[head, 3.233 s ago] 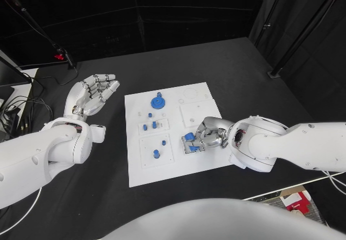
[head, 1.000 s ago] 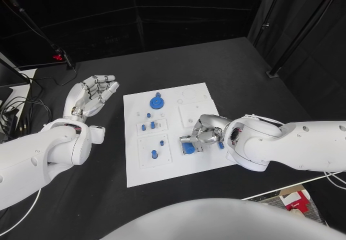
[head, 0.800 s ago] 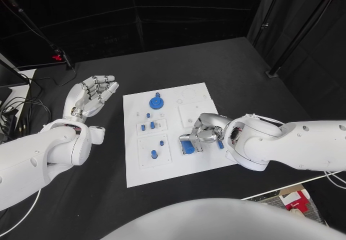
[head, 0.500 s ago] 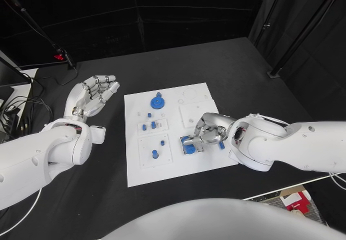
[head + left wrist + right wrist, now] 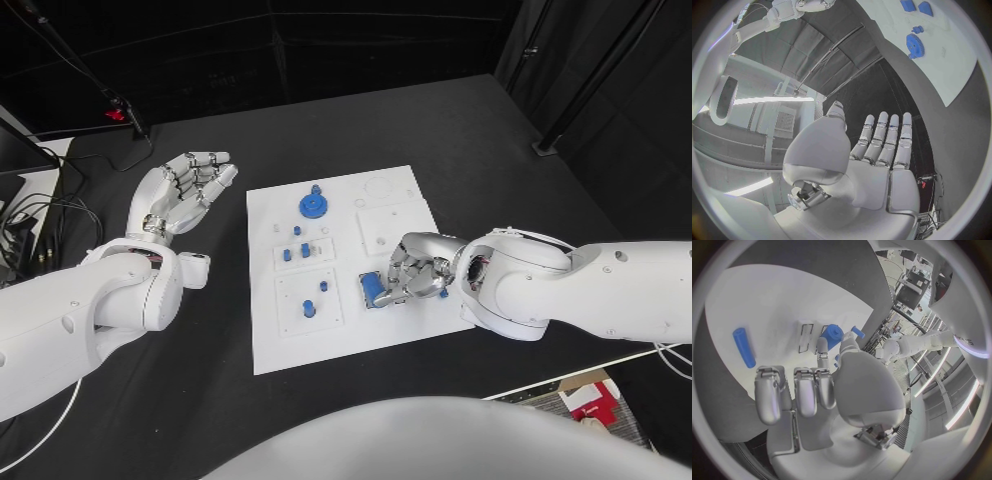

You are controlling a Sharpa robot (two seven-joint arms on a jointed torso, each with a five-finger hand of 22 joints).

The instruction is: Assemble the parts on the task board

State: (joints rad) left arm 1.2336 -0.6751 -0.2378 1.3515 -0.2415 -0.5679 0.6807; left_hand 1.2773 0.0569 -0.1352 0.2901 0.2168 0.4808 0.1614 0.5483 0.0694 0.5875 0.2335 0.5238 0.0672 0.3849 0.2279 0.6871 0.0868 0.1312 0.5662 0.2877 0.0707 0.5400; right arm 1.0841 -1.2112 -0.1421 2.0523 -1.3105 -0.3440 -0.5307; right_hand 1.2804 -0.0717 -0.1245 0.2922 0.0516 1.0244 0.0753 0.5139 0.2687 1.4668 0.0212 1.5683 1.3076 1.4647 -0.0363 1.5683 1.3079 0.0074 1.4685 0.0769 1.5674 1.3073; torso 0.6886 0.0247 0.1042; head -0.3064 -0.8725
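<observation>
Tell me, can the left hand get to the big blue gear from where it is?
Probably yes. The left hand is open beside the board, and nothing lies between it and the gear.

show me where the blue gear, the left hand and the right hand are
gear [image 5: 313,205], head view, its toothed disc.
left hand [image 5: 183,188], head view, palm.
right hand [image 5: 413,272], head view, back of its curled fingers.

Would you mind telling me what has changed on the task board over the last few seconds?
The right hand has only shifted its blue part slightly on the task board, fingers curled beside it. The left hand stayed open above the table; the blue gear did not move.
</observation>
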